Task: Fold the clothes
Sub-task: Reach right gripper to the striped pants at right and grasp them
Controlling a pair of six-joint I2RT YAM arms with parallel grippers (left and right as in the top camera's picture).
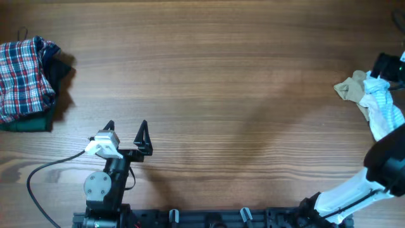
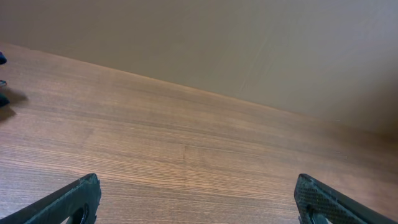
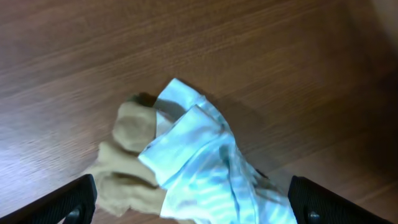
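A crumpled pile lies at the table's right edge: a pale blue-and-white striped garment (image 1: 383,109) on top of a tan garment (image 1: 350,88). In the right wrist view the striped garment (image 3: 199,168) and the tan one (image 3: 127,165) fill the lower middle. My right gripper (image 3: 193,208) is open, its fingers wide apart above the pile, holding nothing. My left gripper (image 1: 126,134) is open and empty over bare wood at the front left; the left wrist view (image 2: 199,202) shows only tabletop between its fingers.
A folded stack sits at the far left edge: a red-and-blue plaid garment (image 1: 24,68) on a dark green one (image 1: 28,122). A black cable (image 1: 44,172) loops beside the left arm's base. The wooden tabletop (image 1: 221,76) stretches between the two piles.
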